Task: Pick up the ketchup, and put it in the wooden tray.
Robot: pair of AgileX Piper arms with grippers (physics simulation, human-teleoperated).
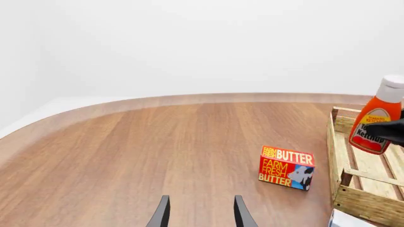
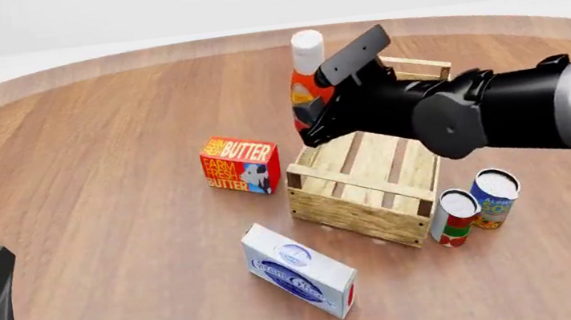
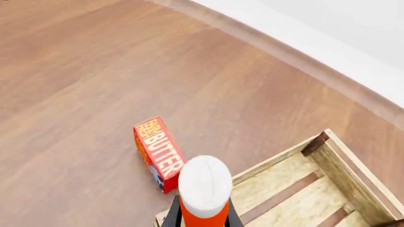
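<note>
Over wooden tray, right jaws clamp ketchup; left jaws apart, empty.

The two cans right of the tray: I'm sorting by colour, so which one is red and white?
The can nearer the wooden tray, the red-and-white can. The other can, just beyond it, is blue with yellow.

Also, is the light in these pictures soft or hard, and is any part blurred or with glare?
Front view: soft, even light; only faint shadows under the wooden tray and butter box; all sharp. Left wrist view: no blur, no glare, the ketchup label readable. Right wrist view: the white cap is bright but not blown out.
</note>
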